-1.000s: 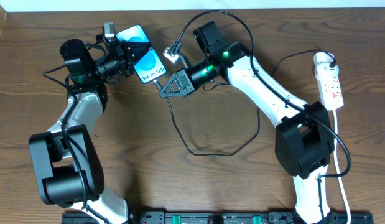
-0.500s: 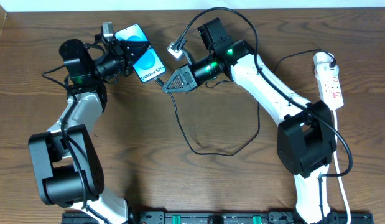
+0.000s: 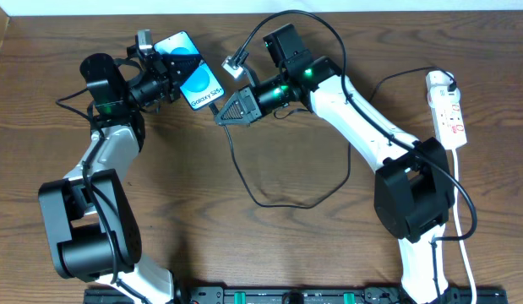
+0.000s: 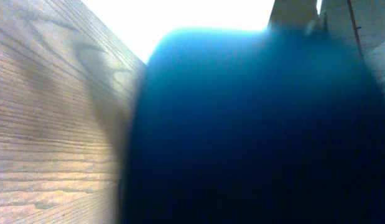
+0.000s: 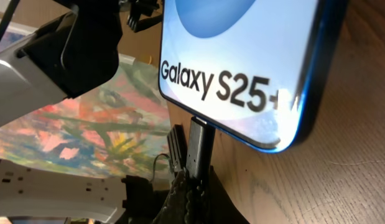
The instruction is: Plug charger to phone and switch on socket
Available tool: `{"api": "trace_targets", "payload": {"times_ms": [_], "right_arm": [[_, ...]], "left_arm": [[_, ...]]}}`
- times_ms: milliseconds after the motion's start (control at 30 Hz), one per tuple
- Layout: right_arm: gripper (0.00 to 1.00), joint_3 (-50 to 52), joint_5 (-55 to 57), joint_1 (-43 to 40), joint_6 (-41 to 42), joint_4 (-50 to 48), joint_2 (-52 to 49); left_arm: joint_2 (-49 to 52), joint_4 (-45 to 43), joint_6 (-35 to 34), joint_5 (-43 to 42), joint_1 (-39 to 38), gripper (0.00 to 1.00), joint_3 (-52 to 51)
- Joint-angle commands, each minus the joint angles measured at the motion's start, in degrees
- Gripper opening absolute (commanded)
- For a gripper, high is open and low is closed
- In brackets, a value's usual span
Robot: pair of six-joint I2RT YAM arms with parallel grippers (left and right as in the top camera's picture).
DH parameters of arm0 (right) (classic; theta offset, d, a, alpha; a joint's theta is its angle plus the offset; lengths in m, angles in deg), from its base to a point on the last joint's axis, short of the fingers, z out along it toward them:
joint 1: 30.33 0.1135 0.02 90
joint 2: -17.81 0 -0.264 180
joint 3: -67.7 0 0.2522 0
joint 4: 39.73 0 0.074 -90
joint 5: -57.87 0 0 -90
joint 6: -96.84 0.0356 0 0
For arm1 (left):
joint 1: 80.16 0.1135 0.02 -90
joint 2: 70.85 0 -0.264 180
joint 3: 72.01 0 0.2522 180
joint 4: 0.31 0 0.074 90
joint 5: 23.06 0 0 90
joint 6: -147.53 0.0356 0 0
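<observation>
The phone [image 3: 193,72], light blue screen reading "Galaxy S25", is held tilted at the back left by my left gripper [image 3: 166,78], which is shut on its left side. In the left wrist view the phone [image 4: 254,124] is a dark blue blur that hides the fingers. My right gripper [image 3: 222,114] is shut on the charger's connector tip. In the right wrist view the connector tip [image 5: 200,140] touches the bottom edge of the phone [image 5: 242,56], above my fingers [image 5: 192,186]. The black cable [image 3: 278,205] loops across the table. The white socket strip [image 3: 448,110] lies at the far right.
A black plug [image 3: 444,83] sits in the top end of the strip. The strip's white cord [image 3: 464,245] runs down the right side past the right arm's base [image 3: 409,198]. The left arm's base [image 3: 88,228] stands at the front left.
My right gripper drew slightly right and up, then moved back left with the connector tip towards the phone's bottom edge. The left gripper and the phone have stayed in place.
</observation>
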Motion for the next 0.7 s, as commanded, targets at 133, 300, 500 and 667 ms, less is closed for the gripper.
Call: {"api": "trace_targets", "payload": {"times_ms": [133,300,500,667], "right_arm": [[0.01,-0.1,1.0,0.4,2.8,-1.8,-0.5],[0.01,-0.1,1.4,-0.2,5.1,-4.0,-0.5],[0.01,-0.1,1.4,-0.2,6.7,-6.5,-0.5],[0.01,-0.1,1.4,-0.5,6.7,-6.4,-0.5]], "left_arm": [[-0.1,-0.5,-0.1,-2.1,-0.4,0.07,0.5],[-0.1,-0.5,-0.1,-2.2,-0.5,0.07,0.5],[-0.1,-0.5,-0.1,-2.2,-1.3,0.07,0.5],[-0.1,-0.5,-0.1,-2.8,-1.4,0.07,0.5]]}}
